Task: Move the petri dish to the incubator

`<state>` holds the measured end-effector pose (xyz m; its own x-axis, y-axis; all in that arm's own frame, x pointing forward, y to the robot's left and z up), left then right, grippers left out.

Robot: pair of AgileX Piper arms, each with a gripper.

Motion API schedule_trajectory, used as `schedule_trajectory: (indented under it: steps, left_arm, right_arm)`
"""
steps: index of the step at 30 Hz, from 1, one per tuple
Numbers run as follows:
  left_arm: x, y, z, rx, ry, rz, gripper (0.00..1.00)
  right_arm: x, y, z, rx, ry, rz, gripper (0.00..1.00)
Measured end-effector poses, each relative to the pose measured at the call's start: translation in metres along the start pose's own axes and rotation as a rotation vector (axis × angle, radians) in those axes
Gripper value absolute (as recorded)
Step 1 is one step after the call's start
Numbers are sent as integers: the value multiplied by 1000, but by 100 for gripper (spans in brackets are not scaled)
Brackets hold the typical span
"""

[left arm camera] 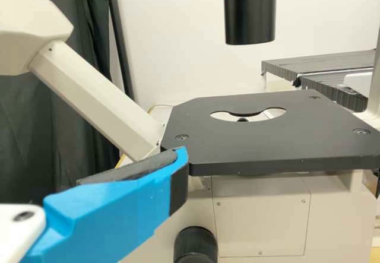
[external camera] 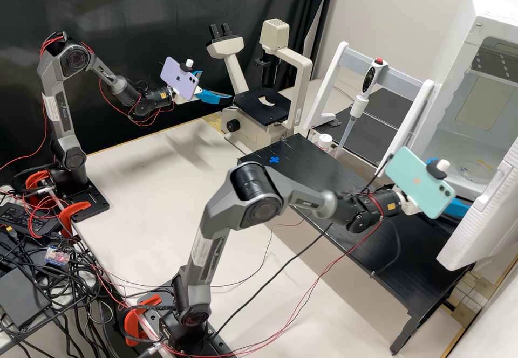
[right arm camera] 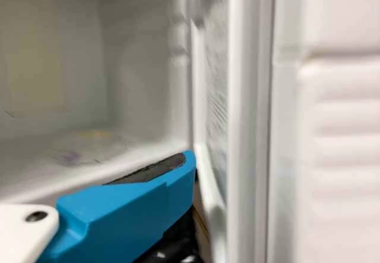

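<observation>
Left arm (external camera: pixel 48 72): grey links, round black joint caps (external camera: pixel 75 56), lilac phone (external camera: pixel 178 80); left gripper (external camera: pixel 217 85) white, with blue fingers (left arm camera: pixel 113 212) and dark pads (left arm camera: pixel 127 169). Right arm (external camera: pixel 216 215): similar, mint-green phone (external camera: pixel 413 177) beyond the wrist (external camera: pixel 362 217); orange label (external camera: pixel 392 206) on the wrist, red cables (external camera: pixel 381 215) beside it.
</observation>
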<state>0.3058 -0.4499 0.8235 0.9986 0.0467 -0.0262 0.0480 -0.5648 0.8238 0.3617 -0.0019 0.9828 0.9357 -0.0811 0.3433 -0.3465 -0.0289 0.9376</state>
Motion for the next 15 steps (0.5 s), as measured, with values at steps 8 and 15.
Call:
schedule_trajectory:
  steps: [8, 15]
  left_arm:
    - [0, 0, 0, 0, 0, 0, 100]
    - [0, 0, 0, 0, 0, 0, 100]
  right_arm:
    - [-99, -14, -39, 19, 240, -15, 100]
    - [-167, -42, -55, 72, 393, -73, 100]
